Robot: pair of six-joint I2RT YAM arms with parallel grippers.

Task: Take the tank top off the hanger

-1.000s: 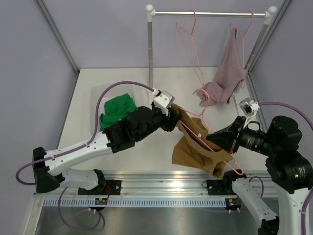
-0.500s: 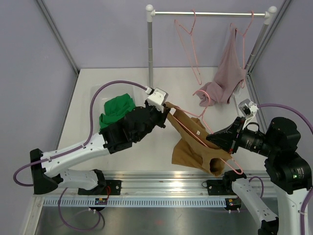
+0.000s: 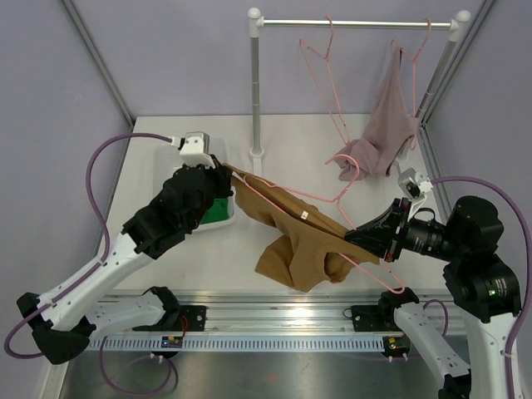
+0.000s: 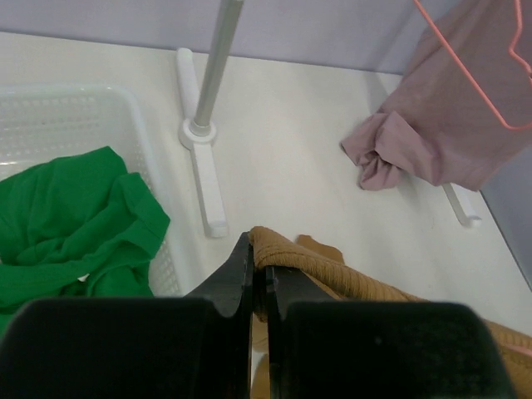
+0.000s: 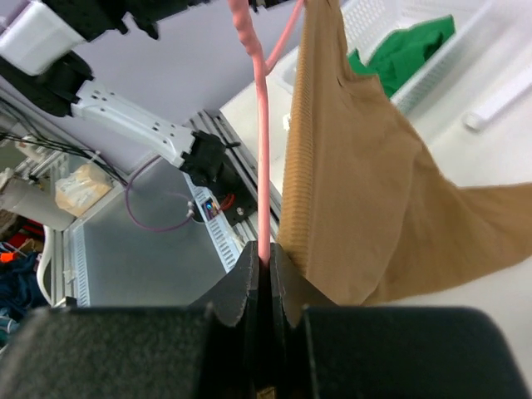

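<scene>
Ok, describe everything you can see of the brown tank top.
The tank top is tan-brown, a finely ribbed knit, soft and limp. It is stretched in a slanted line between the two arms. The left tool is shut on one rolled edge beside the white basket, and the right tool pinches the pink hanger that the fabric drapes over. Its body sags in folds over the table; whether it touches there is unclear.

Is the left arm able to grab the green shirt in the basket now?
Probably not yet: the left pincer is shut on the tan tank top, though the green garment lies close by in the white basket.
</scene>
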